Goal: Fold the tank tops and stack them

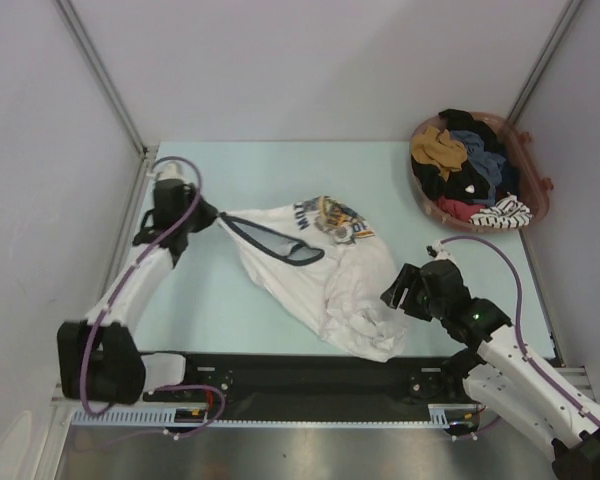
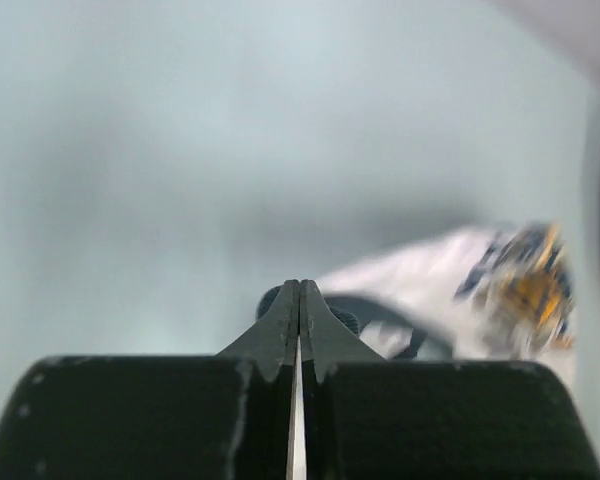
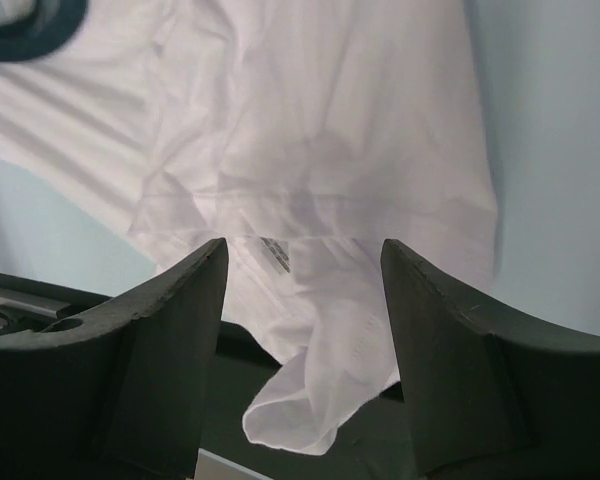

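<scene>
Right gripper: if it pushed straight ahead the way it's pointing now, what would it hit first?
Probably the white tank top: its bunched hem lies right ahead of the open right gripper, framed between the fingers. How far ahead is unclear from these views.

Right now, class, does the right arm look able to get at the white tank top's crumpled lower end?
Probably yes. The right arm hangs just beside the white tank top, its jaws open, and the wrist view shows the hem between them. Nothing lies between the jaws and the cloth.
</scene>
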`<state>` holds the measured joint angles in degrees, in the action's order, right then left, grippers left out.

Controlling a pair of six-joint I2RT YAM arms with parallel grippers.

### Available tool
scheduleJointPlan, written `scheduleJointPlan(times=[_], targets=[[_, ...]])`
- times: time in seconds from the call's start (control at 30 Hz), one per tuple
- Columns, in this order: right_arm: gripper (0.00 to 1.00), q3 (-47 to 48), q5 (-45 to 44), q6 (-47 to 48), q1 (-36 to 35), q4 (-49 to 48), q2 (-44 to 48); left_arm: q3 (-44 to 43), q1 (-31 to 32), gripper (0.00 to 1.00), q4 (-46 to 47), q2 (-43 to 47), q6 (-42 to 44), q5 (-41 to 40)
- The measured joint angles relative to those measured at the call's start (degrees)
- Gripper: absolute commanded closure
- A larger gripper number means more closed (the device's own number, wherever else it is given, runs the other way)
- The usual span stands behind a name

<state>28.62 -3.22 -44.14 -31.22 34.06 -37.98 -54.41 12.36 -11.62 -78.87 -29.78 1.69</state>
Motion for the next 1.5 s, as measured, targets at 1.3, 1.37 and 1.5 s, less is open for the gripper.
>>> scheduleJointPlan(times=[1.3,1.37,1.5], targets=[[0.85,9.07,-2.97,9.7,-22.01,-10.49,-25.81,26.88,4.17,0.0,15.41,21.46,-1.7,-4.55],[1.0,9.38,-3.89,9.57,-22.36,-9.66,-26.29,27.54,4.17,0.0,17.4,23.63,-1.73,-4.57],[1.0,9.35,-9.09,7.82,-21.94,-5.6,-24.85,27.17,4.13,0.0,19.28,22.32,-1.29,-3.04]])
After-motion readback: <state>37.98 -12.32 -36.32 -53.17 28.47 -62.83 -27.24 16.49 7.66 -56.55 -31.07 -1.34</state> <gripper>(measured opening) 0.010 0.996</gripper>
